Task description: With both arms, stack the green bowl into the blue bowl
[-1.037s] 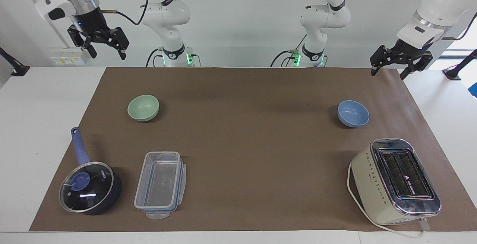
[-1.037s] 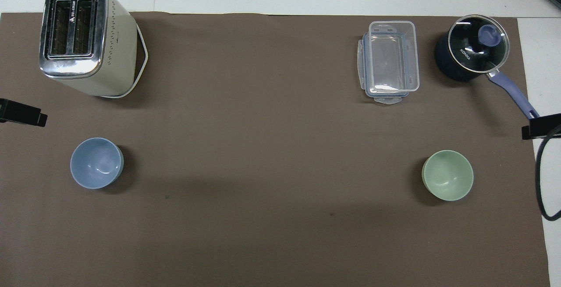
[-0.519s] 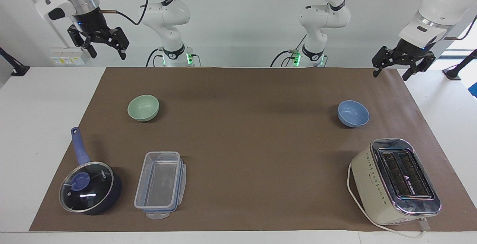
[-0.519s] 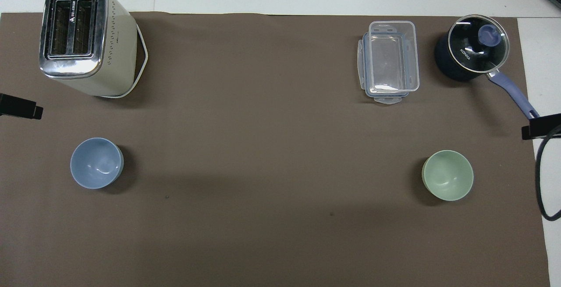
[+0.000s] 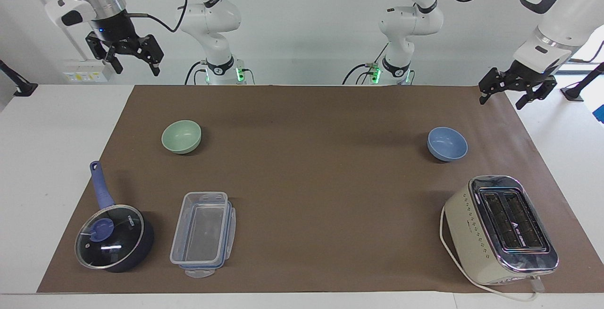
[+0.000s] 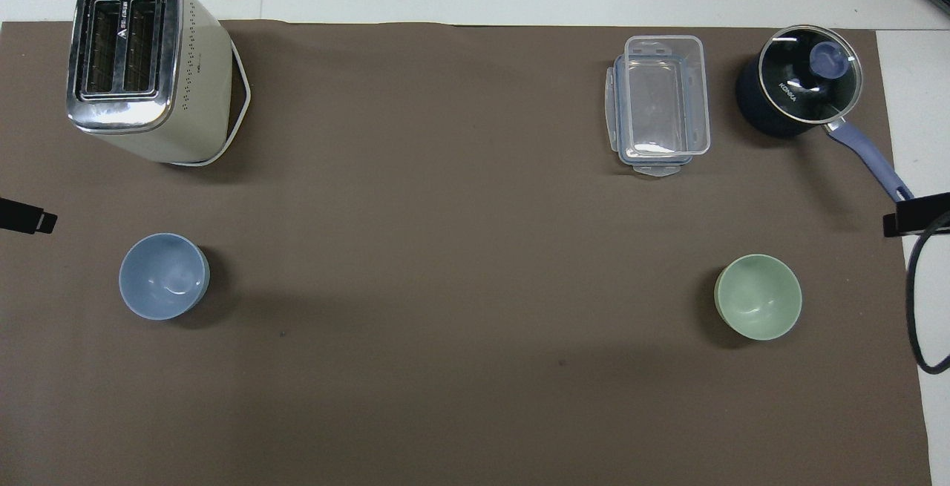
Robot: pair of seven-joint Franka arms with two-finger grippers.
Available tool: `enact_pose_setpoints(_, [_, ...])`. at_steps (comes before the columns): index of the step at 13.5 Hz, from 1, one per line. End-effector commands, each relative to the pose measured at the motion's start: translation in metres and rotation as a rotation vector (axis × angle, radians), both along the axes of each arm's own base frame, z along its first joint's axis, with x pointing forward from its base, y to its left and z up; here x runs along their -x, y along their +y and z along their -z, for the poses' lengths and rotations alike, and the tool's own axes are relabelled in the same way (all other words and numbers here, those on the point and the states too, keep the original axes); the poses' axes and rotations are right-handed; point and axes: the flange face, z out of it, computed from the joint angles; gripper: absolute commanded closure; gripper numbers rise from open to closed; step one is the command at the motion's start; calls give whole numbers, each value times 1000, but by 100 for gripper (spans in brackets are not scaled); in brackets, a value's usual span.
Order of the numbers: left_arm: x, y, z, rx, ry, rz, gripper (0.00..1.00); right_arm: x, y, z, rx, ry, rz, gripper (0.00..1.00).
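A: Compared with one second ago, the left gripper (image 5: pixel 515 96) has moved outward, toward the mat's edge at the left arm's end of the table. Nothing else has moved.

B: And its fingers?

A: They are spread apart, holding nothing. It hangs in the air above the brown mat (image 5: pixel 311 167) corner. The right gripper (image 5: pixel 137 65) waits high over the white table (image 5: pixel 52 158) at the right arm's end, its fingers also spread and empty.

B: Where are the bowls?

A: The green bowl (image 5: pixel 181 136) stands upright on the mat toward the right arm's end. In the facing view it is at about ten o'clock from the mat's centre. The blue bowl (image 5: pixel 447 144) is at about two o'clock, toward the left arm's end. The two are well apart and both are empty.

B: Other things?

A: The toaster (image 5: pixel 502 229) is at about five o'clock from the blue bowl. The clear container (image 5: pixel 203 233) and the lidded saucepan (image 5: pixel 114 238) stand side by side, farther from the robots than the green bowl.
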Motion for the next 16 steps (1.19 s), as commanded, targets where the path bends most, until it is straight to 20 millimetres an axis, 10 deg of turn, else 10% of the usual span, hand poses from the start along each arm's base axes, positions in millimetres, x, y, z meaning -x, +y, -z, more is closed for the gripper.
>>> enact_pose_setpoints(1, [19, 19, 29, 47, -4, 25, 0, 4, -6, 1, -2, -8, -18, 0])
enact_pose_setpoints(16, [45, 58, 226, 156, -42, -88, 0, 4, -6, 1, -2, -8, -18, 0])
